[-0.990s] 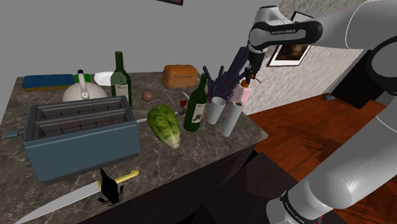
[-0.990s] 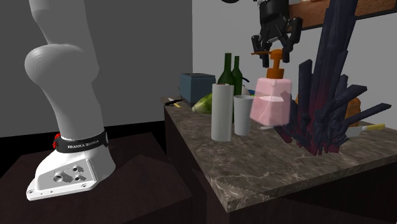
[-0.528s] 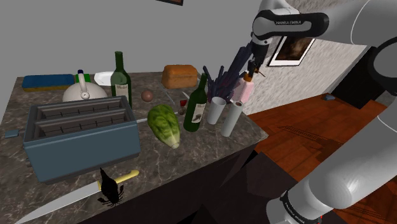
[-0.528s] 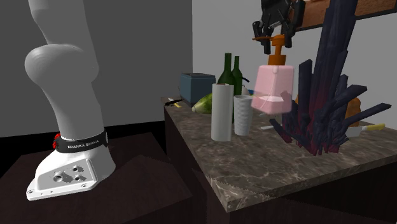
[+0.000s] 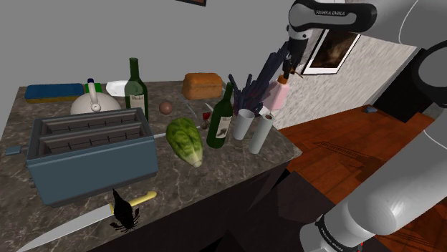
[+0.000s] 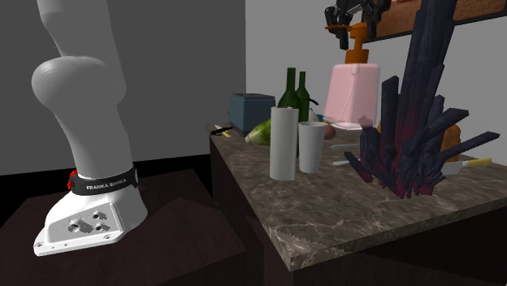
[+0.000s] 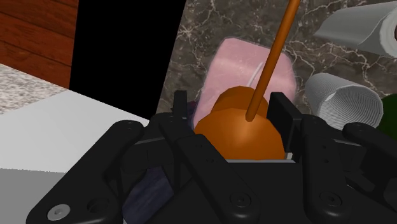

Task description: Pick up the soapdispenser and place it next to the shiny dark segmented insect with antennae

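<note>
— Where's the dispenser?
— Up over the counter's far right end, upright, near the cup and roll, just beside the dark spiky cluster.
— And the gripper?
— Clamped on the orange pump head, a finger on each side, with the pink body hanging below.
— Clear of the counter?
— Probably, but the cluster hides part of its base.
— The insect?
— At the near left edge by the knife, well apart from the dispenser.

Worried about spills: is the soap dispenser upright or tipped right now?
Roughly upright: the pink soap dispenser hangs from the gripper by its orange pump, pump above body.
</note>
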Controlling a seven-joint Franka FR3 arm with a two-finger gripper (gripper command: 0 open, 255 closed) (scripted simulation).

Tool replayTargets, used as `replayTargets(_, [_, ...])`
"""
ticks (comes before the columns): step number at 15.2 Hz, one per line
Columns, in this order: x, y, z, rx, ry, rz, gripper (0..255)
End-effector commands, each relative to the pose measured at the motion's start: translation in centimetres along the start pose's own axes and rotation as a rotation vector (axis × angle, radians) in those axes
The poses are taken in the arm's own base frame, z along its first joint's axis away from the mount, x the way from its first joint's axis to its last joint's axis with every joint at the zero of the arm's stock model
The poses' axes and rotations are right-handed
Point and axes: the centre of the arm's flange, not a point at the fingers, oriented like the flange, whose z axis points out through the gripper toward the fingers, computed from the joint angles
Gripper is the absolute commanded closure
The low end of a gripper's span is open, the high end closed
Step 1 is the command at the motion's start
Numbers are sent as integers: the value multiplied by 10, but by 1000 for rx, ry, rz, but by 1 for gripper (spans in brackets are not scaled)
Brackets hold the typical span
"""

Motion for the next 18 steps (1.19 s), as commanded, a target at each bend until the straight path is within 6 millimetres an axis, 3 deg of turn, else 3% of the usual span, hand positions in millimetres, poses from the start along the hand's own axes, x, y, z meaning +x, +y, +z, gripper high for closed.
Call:
replayTargets(1, [-1, 2, -10, 0, 0, 0, 255])
replayTargets(18, [-11, 23, -97, 0, 0, 0, 255])
